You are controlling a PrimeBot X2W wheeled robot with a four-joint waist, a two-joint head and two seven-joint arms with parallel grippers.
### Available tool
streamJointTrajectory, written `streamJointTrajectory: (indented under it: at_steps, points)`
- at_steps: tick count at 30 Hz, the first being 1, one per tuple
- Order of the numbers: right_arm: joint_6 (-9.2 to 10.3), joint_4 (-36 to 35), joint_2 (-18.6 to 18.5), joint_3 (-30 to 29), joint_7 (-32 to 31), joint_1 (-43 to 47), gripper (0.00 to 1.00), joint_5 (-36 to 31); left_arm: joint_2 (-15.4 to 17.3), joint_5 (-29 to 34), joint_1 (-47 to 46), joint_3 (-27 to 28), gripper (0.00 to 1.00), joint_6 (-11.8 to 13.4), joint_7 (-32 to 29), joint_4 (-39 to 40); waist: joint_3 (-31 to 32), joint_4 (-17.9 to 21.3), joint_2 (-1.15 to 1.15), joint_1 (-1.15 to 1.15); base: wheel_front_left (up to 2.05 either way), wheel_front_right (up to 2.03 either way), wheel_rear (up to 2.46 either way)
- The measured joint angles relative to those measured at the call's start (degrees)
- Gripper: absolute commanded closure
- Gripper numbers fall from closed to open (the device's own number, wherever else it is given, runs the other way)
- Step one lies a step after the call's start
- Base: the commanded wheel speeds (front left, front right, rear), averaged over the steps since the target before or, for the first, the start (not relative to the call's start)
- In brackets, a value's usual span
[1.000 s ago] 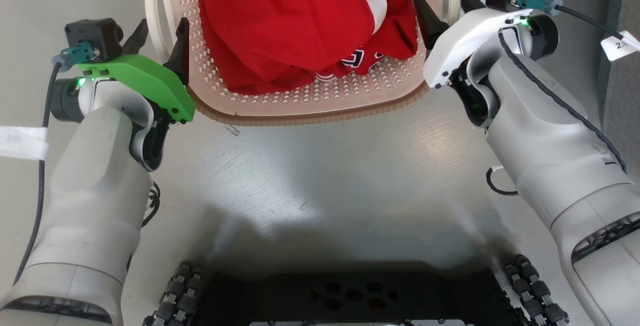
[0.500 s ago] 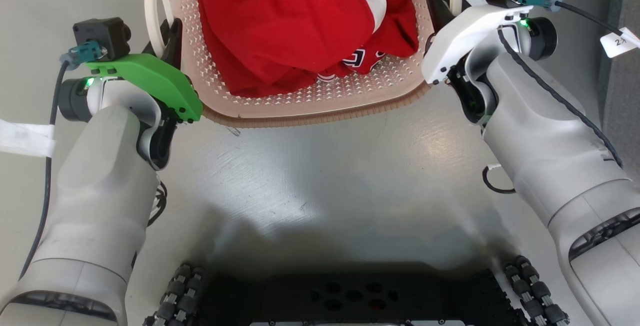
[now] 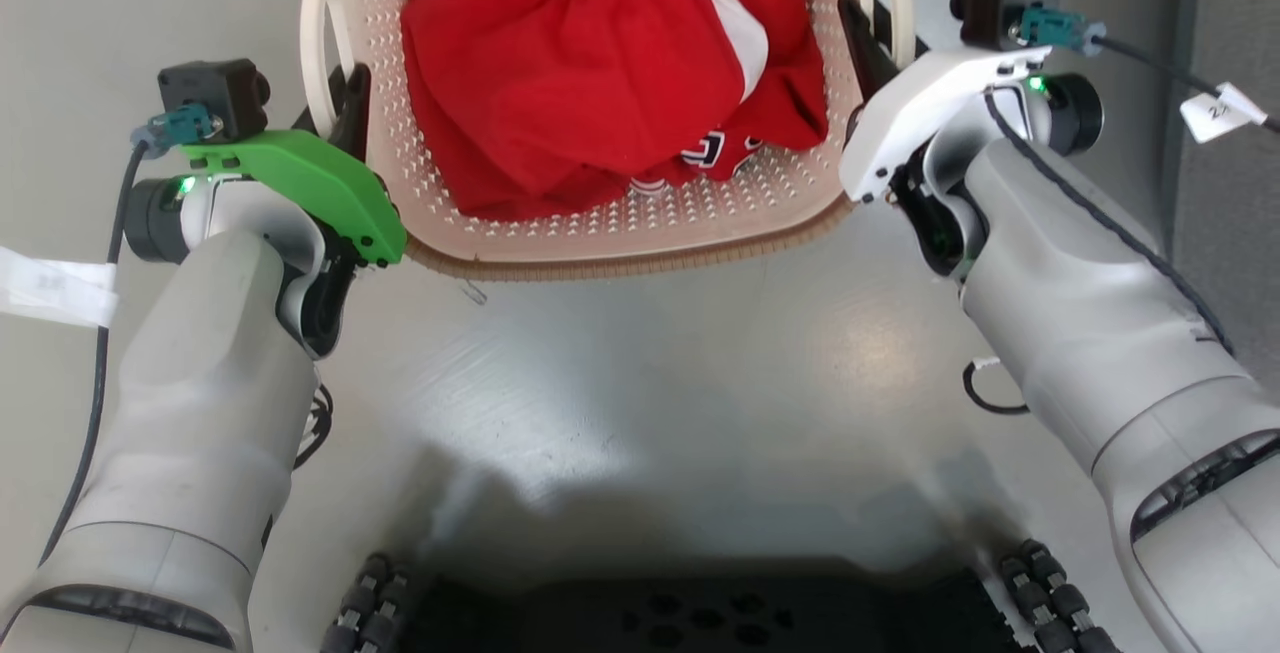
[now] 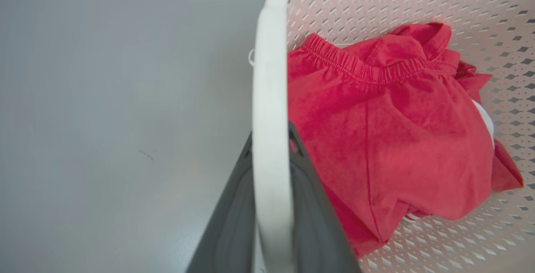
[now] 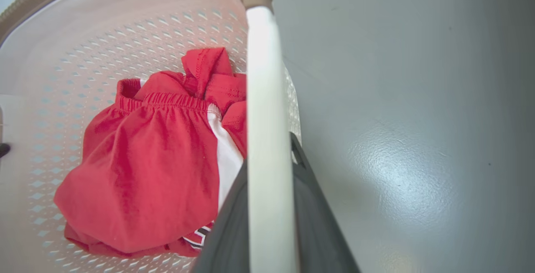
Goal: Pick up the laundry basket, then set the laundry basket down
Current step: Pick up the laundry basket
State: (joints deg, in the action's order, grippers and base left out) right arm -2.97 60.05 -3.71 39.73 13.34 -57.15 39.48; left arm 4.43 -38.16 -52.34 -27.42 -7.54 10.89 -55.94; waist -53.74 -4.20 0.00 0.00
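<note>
The grasp looks made. The left gripper (image 3: 330,103) has its jaws closed narrow on the left handle (image 4: 269,139), a dark finger pressed to each side of the white loop. The right gripper (image 3: 878,28) has its jaws clamped the same way on the right handle (image 5: 267,139). I cannot tell whether the base is off the floor (image 3: 640,363). By my reading the lift is at its start at most, and the carry and set-down are left to do.

The laundry basket (image 3: 620,223) spans the gap between the 2 sets of jaws, its near wall just ahead of both wrists. It is cream plastic with perforated walls, a brown woven-look rim and 2 white loop handles. A crumpled red garment (image 3: 590,83) with a white stripe lies inside, inboard of each set of jaws.
</note>
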Motion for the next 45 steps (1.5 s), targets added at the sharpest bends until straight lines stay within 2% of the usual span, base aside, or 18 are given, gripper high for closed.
streamJointTrajectory:
  at_steps: [10, 19, 45]
  points:
    - [-0.01, 1.1, 0.4, 2.3, -0.3, 2.8, 1.00, 2.4, 0.0, -1.4, 2.2, -1.9, 1.00, 0.0, 0.0, -2.3, 5.7, 0.7, 0.00, 0.00, 0.00, 0.00, 0.00]
    - [0.03, 1.8, 0.9, 4.3, -3.4, 6.8, 1.00, 5.3, -0.2, -3.6, 6.1, -3.7, 1.00, 0.0, -2.1, -4.5, 11.9, 1.4, 0.00, 0.00, 0.00, 0.00, 0.00]
    - [1.14, 2.4, 1.4, 9.1, -16.6, 18.3, 1.00, 13.6, -1.0, -7.8, 16.7, -7.3, 1.00, -0.1, -11.4, -8.2, 32.0, 3.8, 0.00, 0.00, 0.00, 0.00, 0.00]
